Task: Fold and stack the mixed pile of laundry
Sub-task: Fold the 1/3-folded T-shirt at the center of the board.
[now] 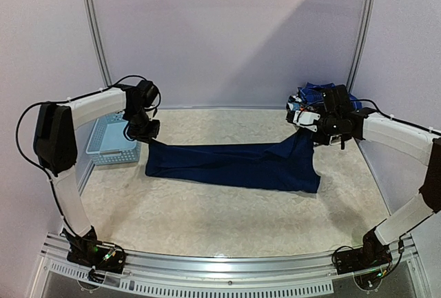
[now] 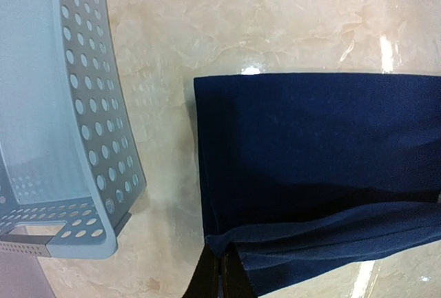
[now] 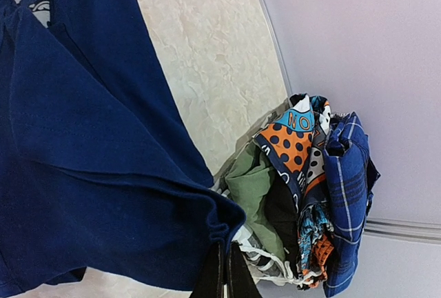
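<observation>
I have the navy T-shirt [image 1: 234, 163] stretched across the middle of the worktop [image 1: 207, 215], held at both ends. My left hand [image 1: 146, 131] is closed on the shirt's left corner, low over the worktop near the left edge, and the cloth runs away from it to the right. My right hand [image 1: 304, 123] is pinched shut on the opposite end and sits higher, so the fabric hangs from it and drapes onto the worktop below. I think a pale print shows on the shirt in the right wrist view, though only a sliver is visible. The rest of the laundry pile [image 3: 310, 194] sits bunched in the far right corner, just behind the right hand. The light-blue basket [image 1: 110, 141] stands at the left edge, near the shirt's left end but not touching it.
</observation>
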`<state>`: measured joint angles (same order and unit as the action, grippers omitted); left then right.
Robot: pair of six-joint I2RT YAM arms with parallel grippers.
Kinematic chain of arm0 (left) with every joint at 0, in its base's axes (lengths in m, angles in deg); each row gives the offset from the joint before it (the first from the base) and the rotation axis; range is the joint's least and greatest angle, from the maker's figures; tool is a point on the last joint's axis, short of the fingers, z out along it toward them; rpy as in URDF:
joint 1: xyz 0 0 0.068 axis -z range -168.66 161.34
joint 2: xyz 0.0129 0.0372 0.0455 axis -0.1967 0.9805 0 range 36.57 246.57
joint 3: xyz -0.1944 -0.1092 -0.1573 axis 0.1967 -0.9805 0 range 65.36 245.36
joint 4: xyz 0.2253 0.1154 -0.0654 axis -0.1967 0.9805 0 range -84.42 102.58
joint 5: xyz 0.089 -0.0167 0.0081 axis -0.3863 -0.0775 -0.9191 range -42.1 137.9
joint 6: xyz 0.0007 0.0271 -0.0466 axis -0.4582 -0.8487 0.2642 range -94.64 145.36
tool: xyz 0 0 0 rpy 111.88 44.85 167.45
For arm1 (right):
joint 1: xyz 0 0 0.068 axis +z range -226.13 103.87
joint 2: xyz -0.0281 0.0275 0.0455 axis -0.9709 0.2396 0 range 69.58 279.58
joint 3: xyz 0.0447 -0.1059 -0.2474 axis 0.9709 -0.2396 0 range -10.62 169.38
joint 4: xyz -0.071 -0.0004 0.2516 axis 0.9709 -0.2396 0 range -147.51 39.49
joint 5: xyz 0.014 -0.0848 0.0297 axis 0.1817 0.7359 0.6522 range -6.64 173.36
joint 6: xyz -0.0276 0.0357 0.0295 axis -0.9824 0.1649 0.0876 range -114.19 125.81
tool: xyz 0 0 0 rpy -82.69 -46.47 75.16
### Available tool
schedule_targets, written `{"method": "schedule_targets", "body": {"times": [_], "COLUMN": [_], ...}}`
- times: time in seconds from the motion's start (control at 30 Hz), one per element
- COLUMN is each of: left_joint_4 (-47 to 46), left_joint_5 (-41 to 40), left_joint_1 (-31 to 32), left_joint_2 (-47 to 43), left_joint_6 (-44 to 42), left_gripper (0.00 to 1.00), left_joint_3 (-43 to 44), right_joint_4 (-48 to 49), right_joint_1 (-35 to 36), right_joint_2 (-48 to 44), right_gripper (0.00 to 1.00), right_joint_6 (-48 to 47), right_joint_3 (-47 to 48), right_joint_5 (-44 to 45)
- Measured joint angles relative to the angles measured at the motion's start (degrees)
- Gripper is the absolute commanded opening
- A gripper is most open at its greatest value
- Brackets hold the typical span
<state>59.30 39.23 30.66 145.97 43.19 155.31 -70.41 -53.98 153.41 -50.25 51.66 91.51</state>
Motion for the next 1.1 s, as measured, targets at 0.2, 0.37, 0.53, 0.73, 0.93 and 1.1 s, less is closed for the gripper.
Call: {"method": "schedule_targets", "body": {"times": [0.2, 0.37, 0.53, 0.73, 0.93, 1.1], "left_joint_4": [1.2, 1.5, 1.6, 2.7, 3.3, 4.0], "left_joint_5": [0.3, 0.7, 0.7, 0.7, 0.7, 0.7], "left_joint_1": [-0.7, -0.7, -0.7, -0.7, -1.1, -1.4], "left_joint_2": [0.3, 0.3, 0.6, 1.9, 4.6, 7.0], "left_joint_6": [-0.3, -0.5, -0.7, -0.7, -0.9, -0.9], "left_gripper": [0.00, 0.00, 0.00, 0.00, 0.00, 0.01], "left_joint_3": [0.1, 0.1, 0.1, 1.2, 2.8, 4.4], "right_joint_4": [1.0, 2.1, 3.3, 4.6, 5.9, 7.1], "right_joint_1": [-0.1, -0.2, -0.5, -0.7, -1.4, -1.7], "right_joint_2": [2.7, 4.4, 7.5, 11.2, 15.6, 19.2], "right_gripper": [0.00, 0.00, 0.00, 0.00, 0.00, 0.01], "right_joint_6": [-0.8, -1.2, -1.5, -1.9, -2.3, -2.3], "right_joint_3": [1.7, 2.6, 3.7, 4.7, 7.9, 9.0], "right_joint_5": [0.0, 0.0, 0.0, 0.1, 0.1, 0.1]}}
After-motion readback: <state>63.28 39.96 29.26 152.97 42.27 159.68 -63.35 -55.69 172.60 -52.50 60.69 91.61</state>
